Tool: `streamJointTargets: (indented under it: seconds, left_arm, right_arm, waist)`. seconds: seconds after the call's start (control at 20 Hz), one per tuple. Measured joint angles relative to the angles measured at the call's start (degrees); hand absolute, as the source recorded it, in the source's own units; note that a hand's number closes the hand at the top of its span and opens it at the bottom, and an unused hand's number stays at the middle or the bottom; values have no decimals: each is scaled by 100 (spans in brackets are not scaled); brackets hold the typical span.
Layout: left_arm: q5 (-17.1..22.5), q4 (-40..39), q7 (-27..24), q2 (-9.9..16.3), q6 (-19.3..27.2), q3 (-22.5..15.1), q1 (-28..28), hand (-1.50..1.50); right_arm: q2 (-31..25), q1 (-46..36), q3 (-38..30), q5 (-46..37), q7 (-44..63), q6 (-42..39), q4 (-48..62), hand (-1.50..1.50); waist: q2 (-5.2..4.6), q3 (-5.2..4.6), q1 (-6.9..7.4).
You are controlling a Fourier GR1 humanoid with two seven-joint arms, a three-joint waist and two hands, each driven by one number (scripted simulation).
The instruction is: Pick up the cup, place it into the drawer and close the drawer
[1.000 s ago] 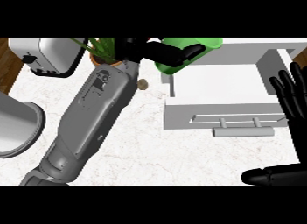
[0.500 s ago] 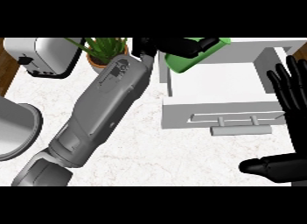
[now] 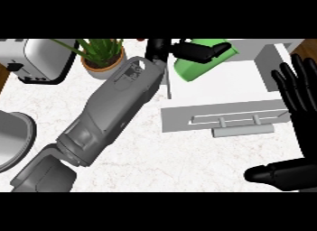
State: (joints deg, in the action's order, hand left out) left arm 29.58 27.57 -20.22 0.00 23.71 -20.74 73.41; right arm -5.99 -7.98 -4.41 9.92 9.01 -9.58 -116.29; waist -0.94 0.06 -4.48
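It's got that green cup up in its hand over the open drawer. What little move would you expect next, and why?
Probably a short lowering of the left hand to set the green cup down inside the open drawer. Its fingers are curled round the cup, which hangs over the drawer's far corner, not yet resting in it. The right hand rests open at the view's right edge.

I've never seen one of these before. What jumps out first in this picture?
A long grey forearm crosses the white counter diagonally, its black left hand curled round a bright green cup above the open white drawer at upper right. The right hand rests open at the right edge, fingers up. A toaster and potted plant sit top left.
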Motion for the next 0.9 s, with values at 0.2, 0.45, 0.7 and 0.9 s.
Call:
streamJointTargets:
  seconds: [0.2, 0.45, 0.7, 0.9]
  left_arm:
    - [226, -231, -57, 1, 5, -359, 60, 150]
    - [259, -524, 146, 2, 174, -819, 288, -150]
    - [373, -597, 240, 0, 329, -1156, 305, -150]
    - [641, -508, 56, 1, 292, -1148, 274, -150]
  right_arm:
    - [33, -19, 28, 5, -70, -21, 82, -150]
    - [71, 2, 111, -20, -153, -62, 99, -150]
    - [45, -159, 36, 151, -64, -80, 119, -150]
    - [89, -165, 59, 240, -109, -114, 94, -150]
  waist:
    - [-17, 1, -51]
    - [-33, 5, -123]
    - [-53, 5, -186]
    - [-63, 4, -199]
